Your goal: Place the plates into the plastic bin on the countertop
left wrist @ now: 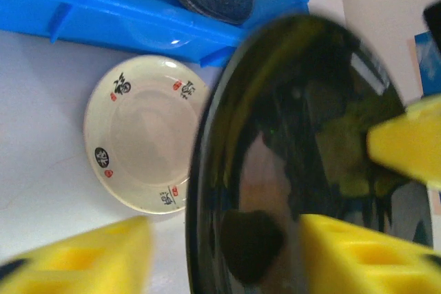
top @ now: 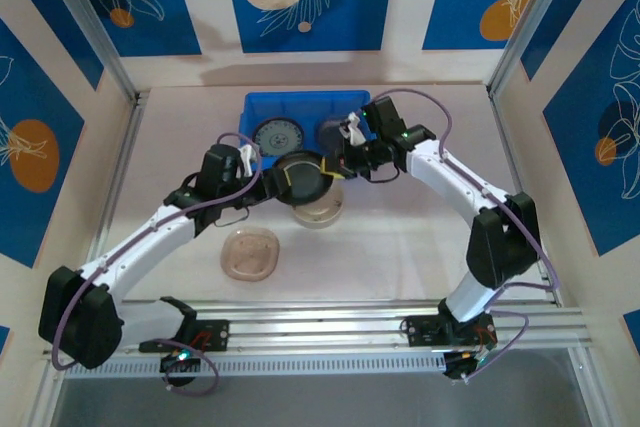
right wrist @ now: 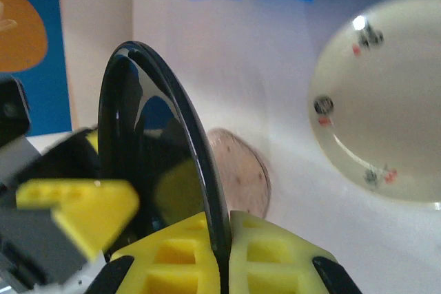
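Glossy black plate (top: pixel 305 179) noted at centre, lifted off the countertop (top: pixel 400 247) between the two arms, just on the near side of the plastic bin (top: pixel 300 99).

The right wrist view settles the grip. The right gripper (right wrist: pixel 222 235) is clamped on this plate's rim, one yellow finger pressed against each face, and the plate stands nearly edge-on to that camera.

The left wrist view gives what the overhead does not. The left gripper (left wrist: pixel 224 228) has its fingers spread apart, one on each side of the plate's rim, with a clear gap between the outer finger and the plate. Whether the inner finger touches the plate's face, I cannot tell.

A beige plate (left wrist: pixel 141 132) lies flat on the countertop below the black one, close to the bin's near wall. Its small red and black marks are legible from the wrist cameras.

The overhead view adds a blue-patterned plate (top: pixel 278 135) and a dark plate (top: pixel 332 132) side by side inside the bin. A pinkish plate (top: pixel 250 252) sits on the countertop, near-left of the beige one.
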Controlling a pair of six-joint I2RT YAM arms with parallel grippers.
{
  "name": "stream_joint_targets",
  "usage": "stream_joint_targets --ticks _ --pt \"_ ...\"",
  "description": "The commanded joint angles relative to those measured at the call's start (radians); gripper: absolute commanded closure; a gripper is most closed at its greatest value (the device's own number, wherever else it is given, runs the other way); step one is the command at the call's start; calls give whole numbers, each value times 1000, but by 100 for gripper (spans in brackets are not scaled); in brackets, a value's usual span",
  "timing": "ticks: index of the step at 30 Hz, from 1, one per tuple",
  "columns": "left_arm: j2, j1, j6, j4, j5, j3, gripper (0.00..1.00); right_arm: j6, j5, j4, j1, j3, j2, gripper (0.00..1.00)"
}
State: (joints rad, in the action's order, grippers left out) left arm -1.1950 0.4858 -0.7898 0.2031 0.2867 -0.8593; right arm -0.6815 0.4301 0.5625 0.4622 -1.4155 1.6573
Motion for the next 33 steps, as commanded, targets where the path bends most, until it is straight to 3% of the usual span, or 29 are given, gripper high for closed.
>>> stream_joint_targets --ticks 1,6,11,20,33 --pt "66 -26 74 92 -70 -51 0 30 -44 -18 -19 -129 54 100" --pt "93 -156 78 94 -14 -66 0 49 -95 11 -30 -353 224 100" --pt "92 -214 101 92 3 -77 0 63 -133 70 -27 -576 395 100" --pt "48 -230 96 34 32 -65 0 30 -175 78 -29 -816 628 100" --pt "35 -258 110 41 30 -61 0 -17 -184 94 -32 -1006 833 100"
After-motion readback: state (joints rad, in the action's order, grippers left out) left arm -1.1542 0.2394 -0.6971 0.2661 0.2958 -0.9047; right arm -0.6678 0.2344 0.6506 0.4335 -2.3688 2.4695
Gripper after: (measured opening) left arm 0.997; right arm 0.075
